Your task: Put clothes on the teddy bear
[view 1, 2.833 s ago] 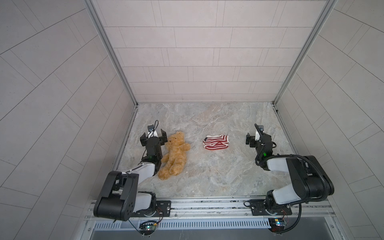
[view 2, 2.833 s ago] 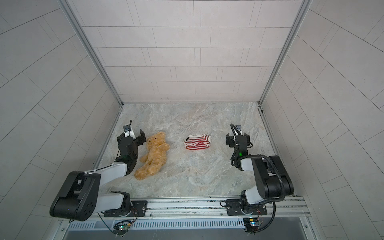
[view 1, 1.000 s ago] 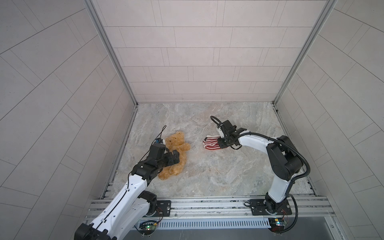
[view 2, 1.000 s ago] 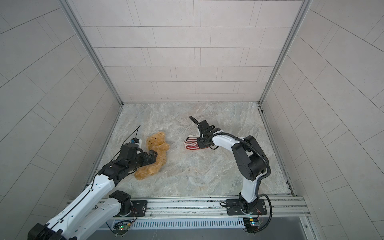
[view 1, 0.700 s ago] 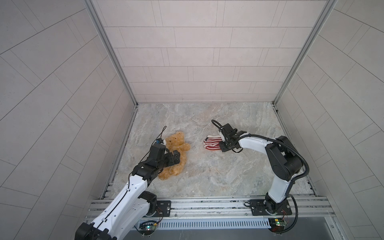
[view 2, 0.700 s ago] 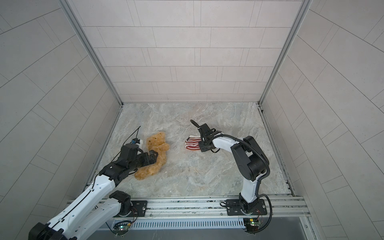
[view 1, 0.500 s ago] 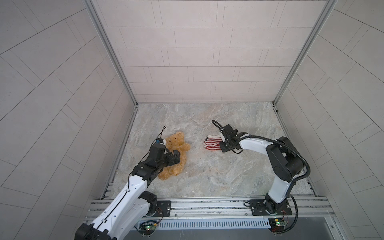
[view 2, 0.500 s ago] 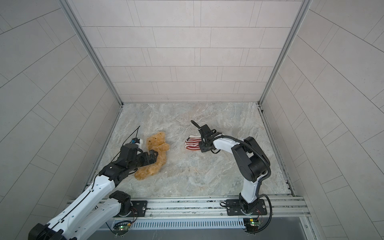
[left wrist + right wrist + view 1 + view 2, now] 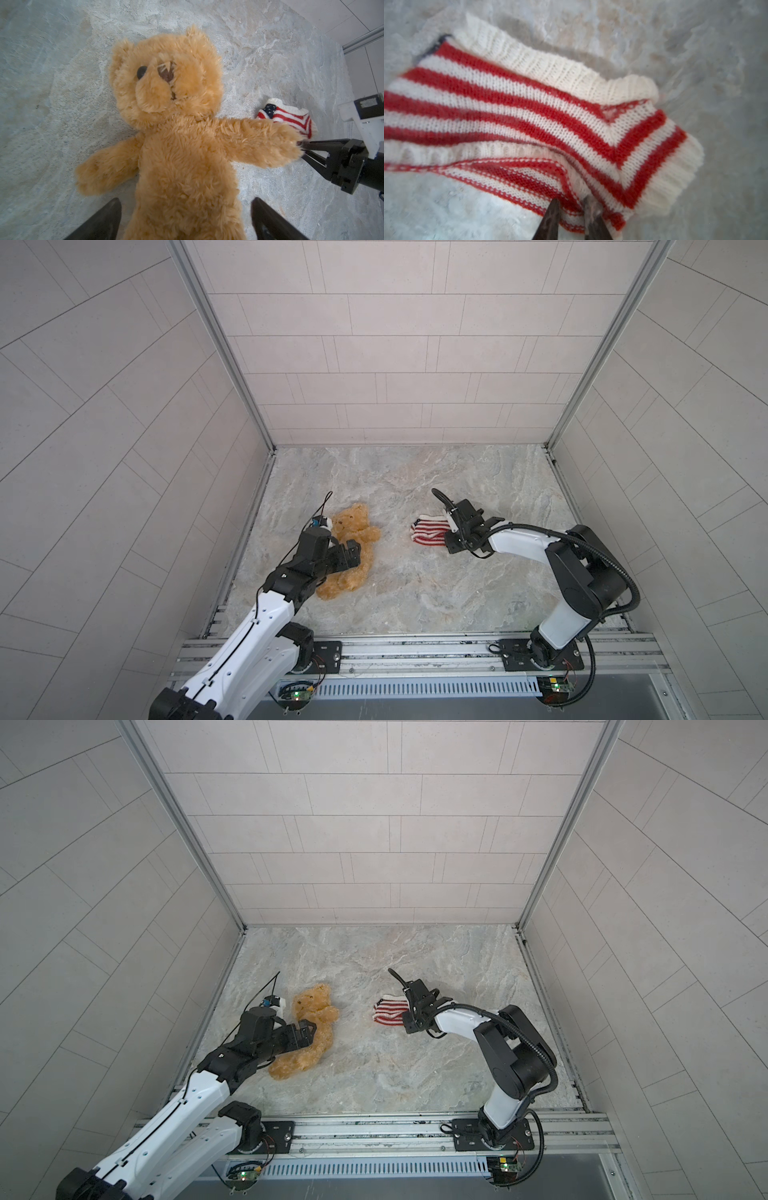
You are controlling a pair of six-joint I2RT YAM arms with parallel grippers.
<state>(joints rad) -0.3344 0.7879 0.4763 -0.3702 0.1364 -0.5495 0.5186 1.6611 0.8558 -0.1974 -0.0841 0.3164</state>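
Where a few seconds back both arms sat folded at the edges of the marbled floor (image 9: 415, 597), each has now reached in to its own piece of work (over the last half second, the right arm has drawn back a little toward the rail, tugging the sweater slightly with it). The teddy bear (image 9: 351, 524) (image 9: 314, 1004) has not moved: it lies on its back on the left side of the floor, head pointing away from the rail, face up, with one arm flung out toward the middle. The striped sweater (image 9: 428, 531) (image 9: 388, 1011) lies about where it did, near the centre and well apart from the bear.

The left arm slants forward and low from the rail, wrist just above the bear's legs. The left gripper (image 9: 347, 555) (image 9: 306, 1032) (image 9: 185, 200) is spread as wide as it goes, one finger on either side of the bear's lower body, and it has hold of nothing. From its wrist camera the bear (image 9: 182, 145) fills the view, with the sweater (image 9: 288, 118) behind its outstretched paw.

The right arm stands tall at the elbow on the right side, then sends its white forearm across and down to the sweater's near corner. The right gripper (image 9: 448, 536) (image 9: 405, 1017) (image 9: 572, 199) is drawn in narrow, and the wrist view shows a puckered fold of the sweater (image 9: 550, 116) pinched between its two dark fingers (image 9: 553, 212) by the ribbed hem.
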